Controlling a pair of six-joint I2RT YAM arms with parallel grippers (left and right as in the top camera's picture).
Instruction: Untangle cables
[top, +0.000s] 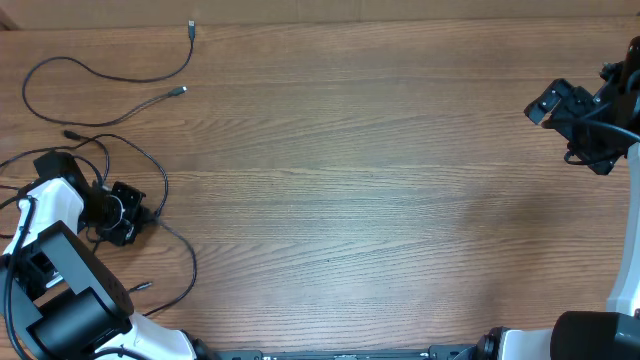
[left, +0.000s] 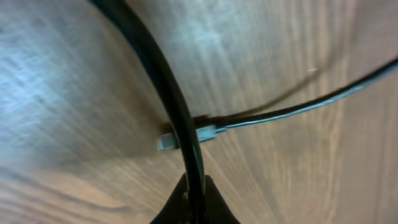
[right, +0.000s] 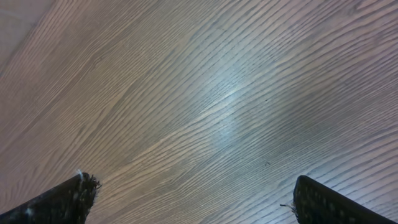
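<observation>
My left gripper (left: 194, 198) is pinched tight on one black cable (left: 163, 81), which crosses over another strand's silvery plug (left: 166, 143) lying on the table (left: 74, 74). The cables (top: 163, 180) sprawl loosely along the table's left side, around that arm. My right gripper (right: 189, 186) hangs wide open, holding nothing, well apart from them

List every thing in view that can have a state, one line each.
left gripper, shut on the held cable.
right gripper, open, holding nothing.
held cable, pinched at the left gripper's fingertips, crossing over a plug.
silvery plug, unplugged, lying on the table.
separate cable, lying loose, both ends unplugged.
other cables, overlapping beside the left gripper.
</observation>
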